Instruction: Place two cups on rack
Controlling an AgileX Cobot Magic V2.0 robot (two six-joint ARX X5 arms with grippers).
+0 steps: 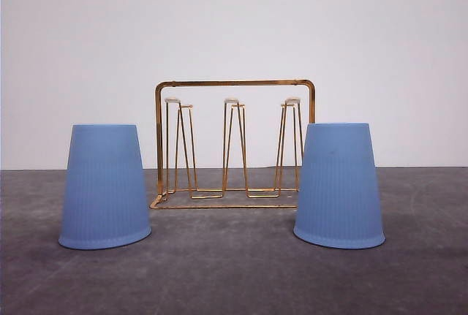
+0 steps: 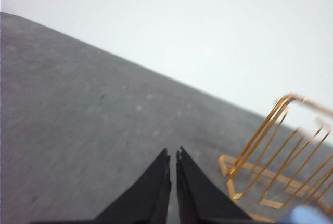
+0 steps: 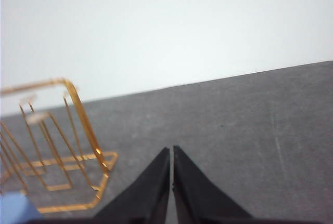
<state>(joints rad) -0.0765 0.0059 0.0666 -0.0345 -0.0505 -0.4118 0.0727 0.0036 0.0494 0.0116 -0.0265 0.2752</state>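
Observation:
Two light-blue ribbed cups stand upside down on the dark grey table, one cup [image 1: 105,186] left of the rack and the other cup [image 1: 338,184] right of it. The gold wire rack [image 1: 234,143] stands between and behind them, its white-tipped prongs bare. My left gripper [image 2: 173,156] is shut with nothing in it, over bare table; the rack [image 2: 276,156] and a sliver of blue cup [image 2: 307,216] sit beside it. My right gripper [image 3: 171,153] is also shut and holds nothing, with the rack [image 3: 57,146] and a corner of blue cup [image 3: 15,208] off to its side.
A plain white wall [image 1: 234,23] rises behind the table [image 1: 234,278]. The table's far edge runs just behind the rack.

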